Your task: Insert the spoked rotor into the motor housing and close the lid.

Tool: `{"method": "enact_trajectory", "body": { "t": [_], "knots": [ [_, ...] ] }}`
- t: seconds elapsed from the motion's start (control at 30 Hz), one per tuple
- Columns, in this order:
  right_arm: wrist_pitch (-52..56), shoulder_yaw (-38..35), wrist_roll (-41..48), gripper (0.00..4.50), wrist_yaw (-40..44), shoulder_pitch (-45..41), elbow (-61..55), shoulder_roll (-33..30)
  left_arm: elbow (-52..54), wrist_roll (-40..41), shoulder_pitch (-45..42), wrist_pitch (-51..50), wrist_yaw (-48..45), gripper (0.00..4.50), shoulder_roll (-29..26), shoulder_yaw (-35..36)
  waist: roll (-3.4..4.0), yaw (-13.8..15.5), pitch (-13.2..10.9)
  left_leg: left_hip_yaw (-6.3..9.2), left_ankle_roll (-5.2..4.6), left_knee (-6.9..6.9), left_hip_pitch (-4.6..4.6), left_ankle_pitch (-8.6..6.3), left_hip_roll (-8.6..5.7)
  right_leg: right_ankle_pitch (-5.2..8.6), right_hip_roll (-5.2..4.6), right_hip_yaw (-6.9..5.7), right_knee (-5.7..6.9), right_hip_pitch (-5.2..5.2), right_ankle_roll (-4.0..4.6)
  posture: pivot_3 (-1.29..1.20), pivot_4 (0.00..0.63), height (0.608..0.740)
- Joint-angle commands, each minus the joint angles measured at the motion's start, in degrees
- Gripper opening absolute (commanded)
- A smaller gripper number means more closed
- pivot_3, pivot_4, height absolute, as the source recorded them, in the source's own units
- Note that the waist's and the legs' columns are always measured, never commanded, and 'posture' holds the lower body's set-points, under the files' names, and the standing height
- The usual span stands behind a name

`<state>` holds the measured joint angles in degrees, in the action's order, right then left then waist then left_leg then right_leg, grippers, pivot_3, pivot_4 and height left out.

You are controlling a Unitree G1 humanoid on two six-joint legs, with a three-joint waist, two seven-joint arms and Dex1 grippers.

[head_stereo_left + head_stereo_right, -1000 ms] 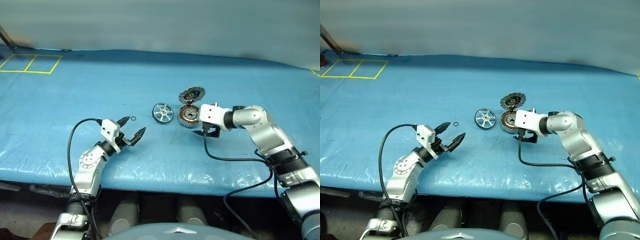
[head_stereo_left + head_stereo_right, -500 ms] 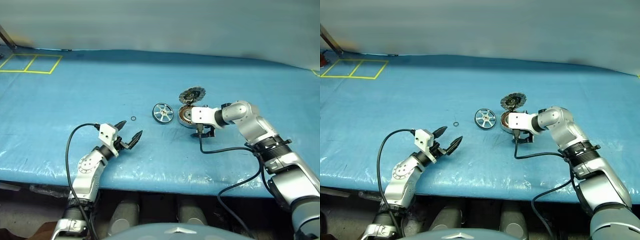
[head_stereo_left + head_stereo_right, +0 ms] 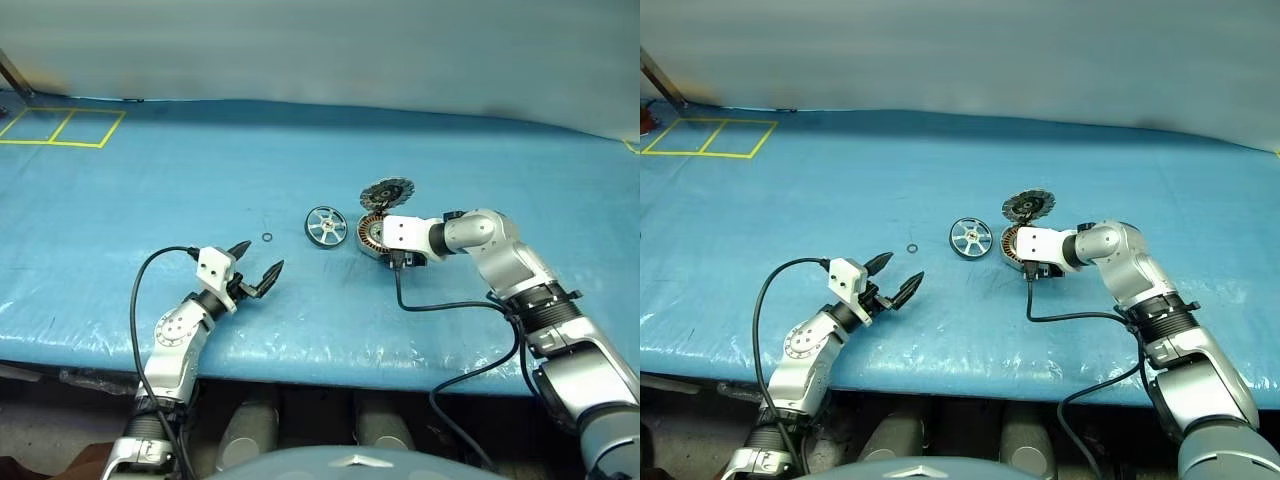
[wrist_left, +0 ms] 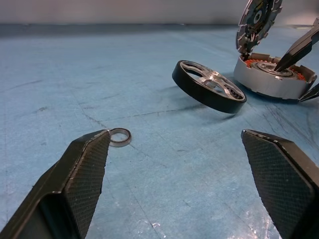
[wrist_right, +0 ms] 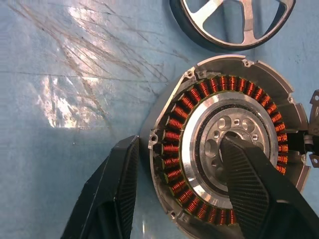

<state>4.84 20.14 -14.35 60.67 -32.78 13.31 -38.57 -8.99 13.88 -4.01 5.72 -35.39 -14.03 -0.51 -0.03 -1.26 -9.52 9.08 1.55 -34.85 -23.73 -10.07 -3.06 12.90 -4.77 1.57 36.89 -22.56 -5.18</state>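
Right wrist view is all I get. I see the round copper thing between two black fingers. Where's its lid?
Observer: The lid stands open at the far edge of the motor housing, with its ribbed side facing the robot.
Operator: I only see a bit of the wheel. Is it whole?
Observer: Yes. The spoked rotor is a full wheel, lying on the table just left of the housing.
Operator: What's the other arm doing?
Observer: The left gripper is open and holds nothing. It is well left of the rotor, close to a small ring on the table.
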Motion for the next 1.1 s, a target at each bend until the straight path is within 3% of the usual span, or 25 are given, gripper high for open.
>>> {"method": "enact_trajectory", "body": {
  "t": [0.03, 0.2, 0.4, 0.7, 1.1],
  "knots": [
    [5.3, 0.5, 1.3, 2.2, 1.9, 6.7, -12.7, -0.7, 1.4, -0.4, -0.3, 1.1, 0.1, 4.5, -0.3, 0.2, 0.0, 0.1, 0.0, 0.0, 0.0, 0.0, -0.01, -0.01, 0.0, 0.0, 0.0, 0.0, 0.0, -0.01, 0.0, 0.0, 0.15, 0.74],
    [12.4, 0.5, 2.6, 2.2, 1.9, 15.3, -29.3, -0.7, 1.2, -0.5, -0.6, 0.7, -0.2, 4.5, -0.5, -0.2, 0.0, 0.1, 0.0, 0.0, 0.01, -0.03, 0.0, -0.05, 0.03, 0.03, 0.0, -0.02, 0.0, 0.0, 0.01, 0.0, 0.15, 0.74],
    [17.7, 3.8, 4.4, 2.2, 1.5, 18.6, -39.8, 2.6, 0.2, -0.9, -1.8, 0.5, -0.5, 4.5, -0.4, -0.5, 0.0, 0.0, 0.0, -0.01, 0.02, -0.15, -0.01, -0.05, 0.07, 0.16, 0.01, -0.05, 0.04, 0.0, 0.23, 0.0, 0.15, 0.74],
    [21.3, 8.7, 2.6, 2.2, -2.9, 14.8, -36.3, 8.7, -0.1, -0.9, -1.8, 0.7, -0.3, 4.5, -0.4, -0.5, -0.02, 0.1, 0.0, 0.01, 0.02, -0.18, -0.05, -0.05, 0.06, 0.11, 0.01, -0.08, 0.04, -0.03, 0.15, 0.0, 0.15, 0.74],
    [25.7, 10.0, -0.2, 2.2, -8.7, 12.0, -31.3, 10.4, 0.7, -1.0, -0.5, 1.0, 0.6, 4.5, -0.5, -0.2, -0.02, 0.4, 0.0, 0.06, 0.03, -0.2, -0.03, -0.05, 0.05, 0.13, 0.01, -0.12, 0.04, 0.0, 0.19, 0.0, 0.15, 0.74]
  ]
}}
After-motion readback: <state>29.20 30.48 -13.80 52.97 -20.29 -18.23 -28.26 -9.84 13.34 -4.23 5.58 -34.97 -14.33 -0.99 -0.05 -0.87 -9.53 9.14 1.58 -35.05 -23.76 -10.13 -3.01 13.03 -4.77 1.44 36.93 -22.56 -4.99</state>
